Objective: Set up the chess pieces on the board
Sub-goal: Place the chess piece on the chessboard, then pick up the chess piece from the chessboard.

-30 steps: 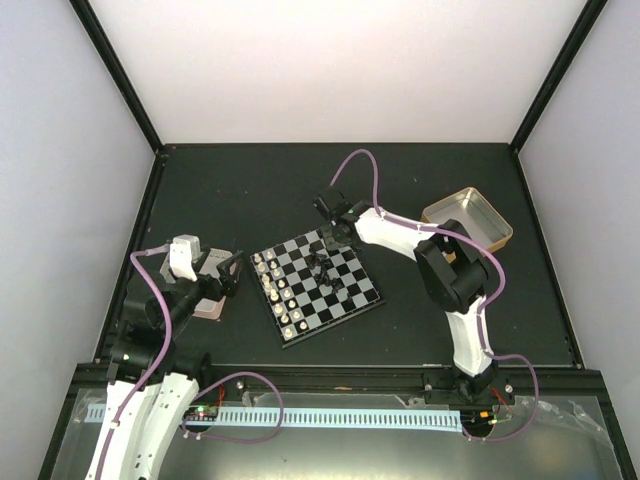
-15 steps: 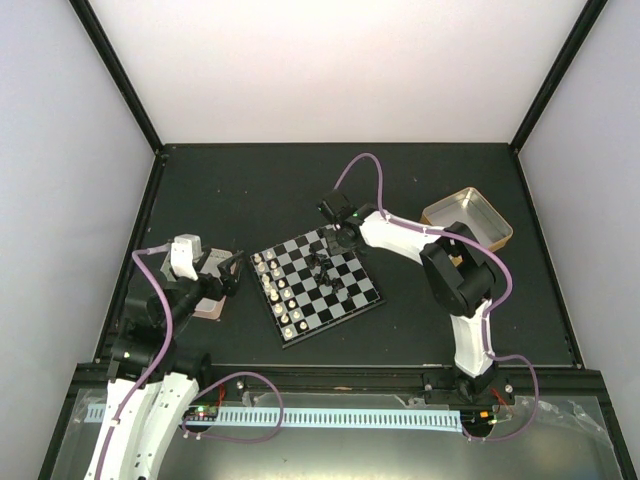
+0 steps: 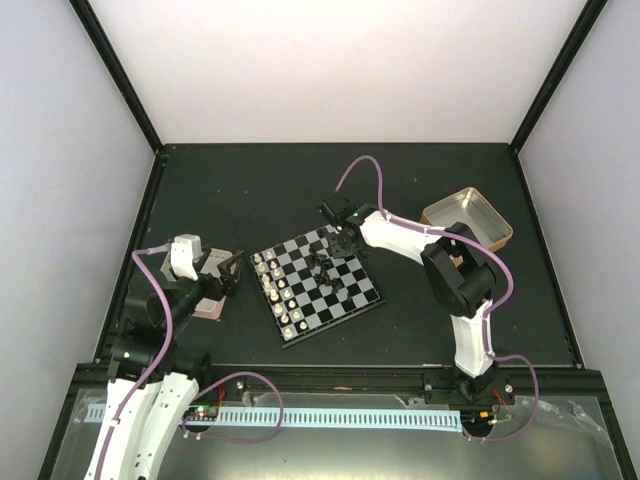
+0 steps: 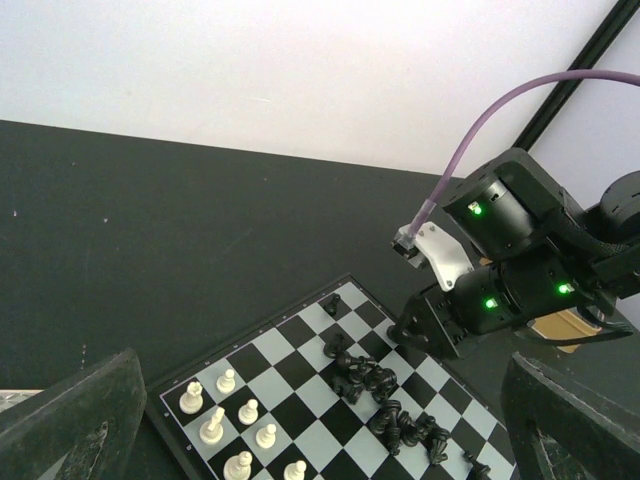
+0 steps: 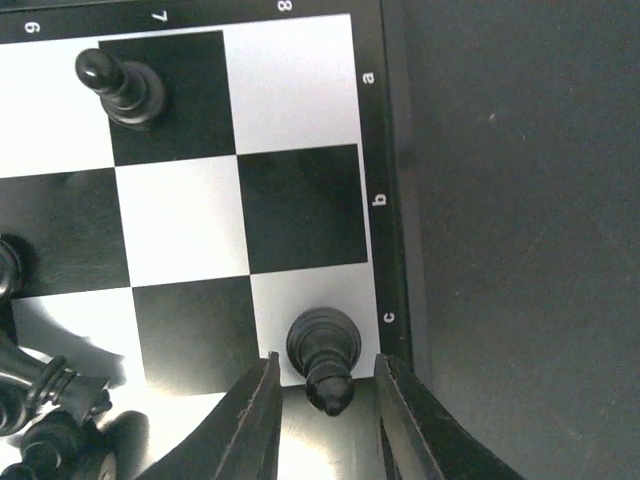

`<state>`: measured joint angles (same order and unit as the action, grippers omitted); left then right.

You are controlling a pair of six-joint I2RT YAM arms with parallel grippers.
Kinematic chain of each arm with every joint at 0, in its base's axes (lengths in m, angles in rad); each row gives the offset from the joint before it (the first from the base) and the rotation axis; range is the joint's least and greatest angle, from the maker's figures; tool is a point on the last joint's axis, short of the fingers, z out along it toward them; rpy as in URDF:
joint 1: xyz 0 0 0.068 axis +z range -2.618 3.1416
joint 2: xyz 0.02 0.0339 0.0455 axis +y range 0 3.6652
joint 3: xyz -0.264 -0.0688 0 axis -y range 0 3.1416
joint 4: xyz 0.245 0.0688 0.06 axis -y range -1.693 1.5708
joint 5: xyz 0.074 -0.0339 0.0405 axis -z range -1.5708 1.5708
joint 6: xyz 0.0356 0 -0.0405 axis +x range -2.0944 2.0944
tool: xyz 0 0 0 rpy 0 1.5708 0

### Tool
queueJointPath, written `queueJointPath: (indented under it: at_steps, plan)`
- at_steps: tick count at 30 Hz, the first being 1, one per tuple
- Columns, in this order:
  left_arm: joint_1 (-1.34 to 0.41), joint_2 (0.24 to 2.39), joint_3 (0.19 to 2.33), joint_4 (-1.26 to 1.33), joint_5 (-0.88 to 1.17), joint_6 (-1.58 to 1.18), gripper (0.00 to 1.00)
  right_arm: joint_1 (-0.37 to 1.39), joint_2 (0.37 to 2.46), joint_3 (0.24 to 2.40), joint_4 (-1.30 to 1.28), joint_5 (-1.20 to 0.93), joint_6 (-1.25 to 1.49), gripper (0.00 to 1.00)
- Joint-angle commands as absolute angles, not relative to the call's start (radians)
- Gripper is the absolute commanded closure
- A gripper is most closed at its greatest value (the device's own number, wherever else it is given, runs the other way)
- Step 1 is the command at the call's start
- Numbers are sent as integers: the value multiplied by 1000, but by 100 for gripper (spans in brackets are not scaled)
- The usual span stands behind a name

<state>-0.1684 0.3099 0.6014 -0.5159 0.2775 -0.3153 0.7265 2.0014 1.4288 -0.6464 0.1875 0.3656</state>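
The board lies mid-table, with cream-white chess pieces lined along its left side and a heap of fallen black chess pieces near its centre. My right gripper hangs low over the board's far right edge. In the right wrist view, the right gripper is open around an upright black piece. That piece stands on a pale edge square, with a gap on each side. A black pawn stands two rows away. My left gripper is open left of the board, holding nothing.
A gold tin sits at the far right, behind the right arm. A silver-pink tray lies beneath the left gripper. In the left wrist view, the black heap lies beside the right wrist.
The right gripper's jaws have spread apart, letting go of the black piece, which now stands on the board's edge square. The left arm has not moved.
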Motion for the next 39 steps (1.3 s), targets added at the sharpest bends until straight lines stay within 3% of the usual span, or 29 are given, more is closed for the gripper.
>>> queueJointPath:
  at_steps: [1,7,20,39]
  plan:
    - [-167,320,608,-520,284,-317,1,722,1979,1464,-683,160,350,70]
    - [-167,321,609,-522,284,-316,1,721,1921,1484,-667,154,357,61]
    - [-166,319,609,-522,281,-315,1,759,1843,1474,-594,74,349,62]
    - [-166,316,609,-521,279,-316,1,818,2061,1602,-600,51,364,63]
